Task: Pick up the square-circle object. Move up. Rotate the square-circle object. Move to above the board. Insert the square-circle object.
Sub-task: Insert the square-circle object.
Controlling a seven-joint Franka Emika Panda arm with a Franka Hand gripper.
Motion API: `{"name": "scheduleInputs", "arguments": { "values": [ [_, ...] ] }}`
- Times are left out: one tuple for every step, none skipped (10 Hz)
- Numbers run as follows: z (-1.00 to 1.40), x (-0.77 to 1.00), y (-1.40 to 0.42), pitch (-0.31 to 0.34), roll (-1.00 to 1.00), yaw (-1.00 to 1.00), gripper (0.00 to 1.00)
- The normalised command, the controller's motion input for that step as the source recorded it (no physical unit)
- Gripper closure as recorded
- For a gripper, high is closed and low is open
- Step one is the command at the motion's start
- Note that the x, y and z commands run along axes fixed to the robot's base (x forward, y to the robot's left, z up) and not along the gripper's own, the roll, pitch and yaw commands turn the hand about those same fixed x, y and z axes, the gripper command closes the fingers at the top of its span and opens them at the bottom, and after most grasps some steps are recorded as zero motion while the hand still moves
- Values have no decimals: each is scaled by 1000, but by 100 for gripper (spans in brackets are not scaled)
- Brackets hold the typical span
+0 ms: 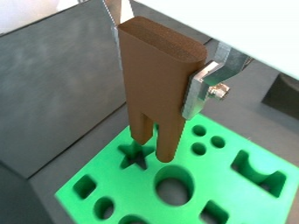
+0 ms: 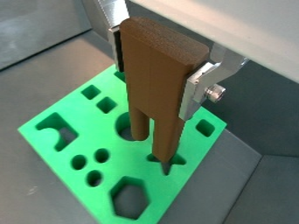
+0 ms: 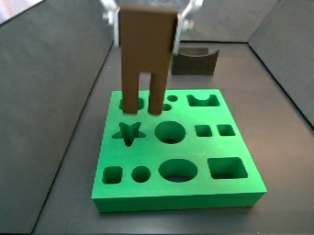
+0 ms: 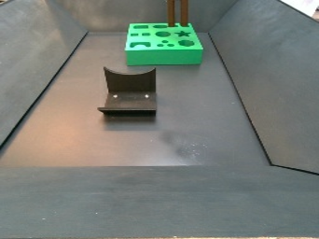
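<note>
one pincer (image 2: pixel 158 74) gripping square-circle object (image 2: pixel 155 83), over board (image 2: pixel 70 140)

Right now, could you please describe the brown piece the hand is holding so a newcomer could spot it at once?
Find the bright green board at one end of the dark floor. Upright above it, gripped near its top by the hand, is the square-circle object. Unlike the low dark block nearby, it is tall, narrow and splits into two prongs.

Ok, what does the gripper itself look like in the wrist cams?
The gripper, above the board, has flat silver plate fingers. One finger has a stepped metal bracket with a round screw head. No cables or markings show in either wrist view.
</note>
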Motion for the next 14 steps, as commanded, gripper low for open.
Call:
{"name": "scheduleInputs", "arguments": {
  "values": [
    [0, -123, -803, -70, 440, 14, 100],
    [-20, -189, -831, -86, 403, 29, 100],
    [-106, -177, -846, -79, 374, 40, 100],
    [-249, -129, -869, -43, 326, 43, 100],
    [-383, -37, -883, 0, 277, 51, 100],
    [-540, 0, -886, 0, 253, 46, 100],
    [-377, 37, -823, 0, 164, 126, 100],
    [0, 0, -669, -79, 0, 171, 100],
    [151, 0, -560, -40, -220, 91, 100],
    [91, 0, -583, -50, -239, 120, 100],
    [-11, 0, -617, -39, -84, 171, 100],
    [-237, 0, -386, 0, -7, 177, 100],
    [-291, 0, -17, 0, -17, 189, 100],
    [-166, 0, 54, 0, -79, 160, 100]
  ]
}}
